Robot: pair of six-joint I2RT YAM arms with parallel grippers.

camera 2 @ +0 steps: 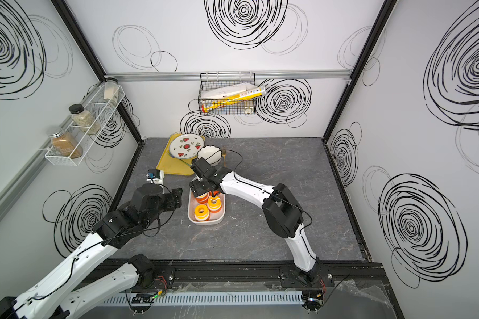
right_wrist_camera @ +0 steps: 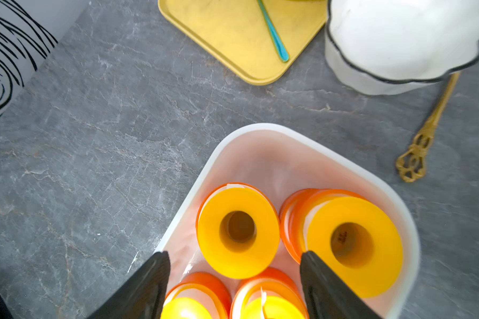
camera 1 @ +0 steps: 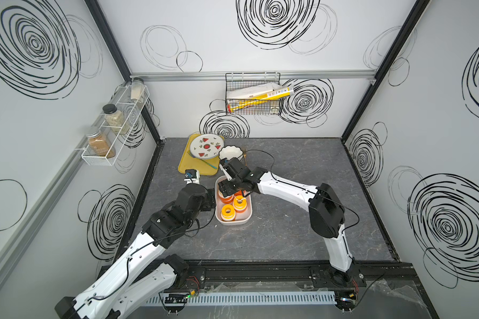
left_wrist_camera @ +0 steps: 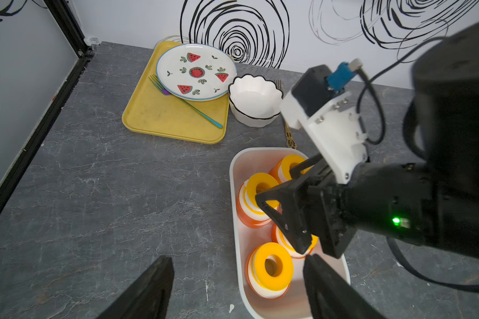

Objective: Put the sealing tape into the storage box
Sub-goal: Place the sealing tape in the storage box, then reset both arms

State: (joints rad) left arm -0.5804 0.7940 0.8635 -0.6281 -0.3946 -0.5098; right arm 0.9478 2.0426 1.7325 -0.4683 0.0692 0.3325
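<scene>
The storage box point(camera 1: 234, 222) point(camera 2: 205, 222), a white shallow bin, sits on the dark tabletop with several spools of sealing tape point(camera 1: 228, 212) point(camera 2: 202, 212) standing inside. Their yellow flanges face up in both wrist views point(left_wrist_camera: 271, 266) point(right_wrist_camera: 238, 232). My right gripper point(camera 1: 227, 187) point(right_wrist_camera: 234, 258) hangs open over the box's far end, just above the spools and holding nothing. Its black fingers point(left_wrist_camera: 285, 210) show over the spools in the left wrist view. My left gripper point(camera 1: 210, 201) point(left_wrist_camera: 238, 259) is open at the box's left side, with one finger over the box and the other over the table.
Behind the box lie a yellow tray point(camera 1: 186, 165) bearing a watermelon plate point(camera 1: 206, 146) and a teal fork point(left_wrist_camera: 188, 105), a white fluted bowl point(camera 1: 231, 153), and a gold fork point(right_wrist_camera: 415, 157). A wire basket point(camera 1: 252, 94) hangs on the back wall, a spice rack point(camera 1: 114, 129) on the left wall.
</scene>
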